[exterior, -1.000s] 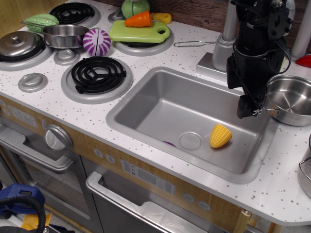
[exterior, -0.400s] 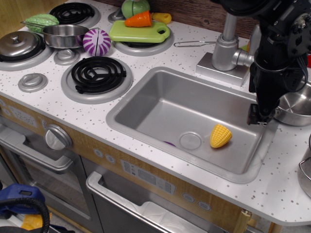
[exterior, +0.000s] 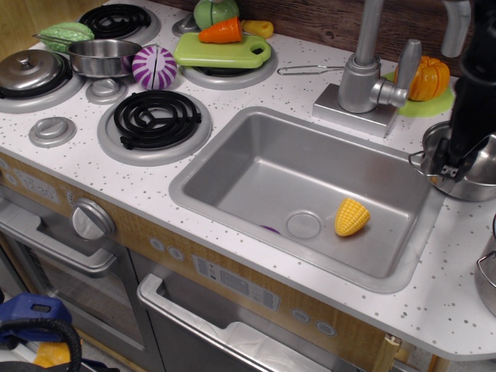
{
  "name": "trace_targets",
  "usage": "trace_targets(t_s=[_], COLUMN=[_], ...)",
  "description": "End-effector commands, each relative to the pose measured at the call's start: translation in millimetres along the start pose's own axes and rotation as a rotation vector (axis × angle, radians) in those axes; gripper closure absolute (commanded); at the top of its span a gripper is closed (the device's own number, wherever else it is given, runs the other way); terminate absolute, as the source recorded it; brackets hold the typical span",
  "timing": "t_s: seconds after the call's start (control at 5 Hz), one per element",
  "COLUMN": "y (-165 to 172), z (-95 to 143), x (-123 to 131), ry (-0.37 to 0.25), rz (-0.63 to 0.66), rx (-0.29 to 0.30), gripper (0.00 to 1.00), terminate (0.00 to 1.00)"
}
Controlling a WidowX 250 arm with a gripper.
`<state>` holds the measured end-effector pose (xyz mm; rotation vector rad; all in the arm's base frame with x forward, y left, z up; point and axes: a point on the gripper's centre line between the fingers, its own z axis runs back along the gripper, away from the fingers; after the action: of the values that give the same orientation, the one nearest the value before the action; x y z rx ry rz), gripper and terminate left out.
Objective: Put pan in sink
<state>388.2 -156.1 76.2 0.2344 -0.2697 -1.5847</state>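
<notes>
There's the white speckled desk [exterior: 256,74], and sunk into it the grey sink [exterior: 256,167], with a yellow toy corn cob [exterior: 352,216] lying beside the drain. Off the sink's right edge, up on the desk, sits the shiny pan [exterior: 477,174]. The black hand [exterior: 449,167] hovers above its near rim; fingers apart or together, I cannot tell.

Single view: high front-left, angled down, close over sink [exterior: 256,167], stovetop [exterior: 155,120].
</notes>
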Motion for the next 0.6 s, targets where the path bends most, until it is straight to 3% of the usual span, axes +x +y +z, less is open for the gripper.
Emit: trace_targets(t_s=[0.0, 0.4], y=[15, 5], z=[3, -23], x=[-1, -13], ry=[-0.027, -0.075], rz=[-0.045, -0.072], rx=[0.028, 0.037], gripper=[0.0, 0.0], terminate=[0.0, 0.0])
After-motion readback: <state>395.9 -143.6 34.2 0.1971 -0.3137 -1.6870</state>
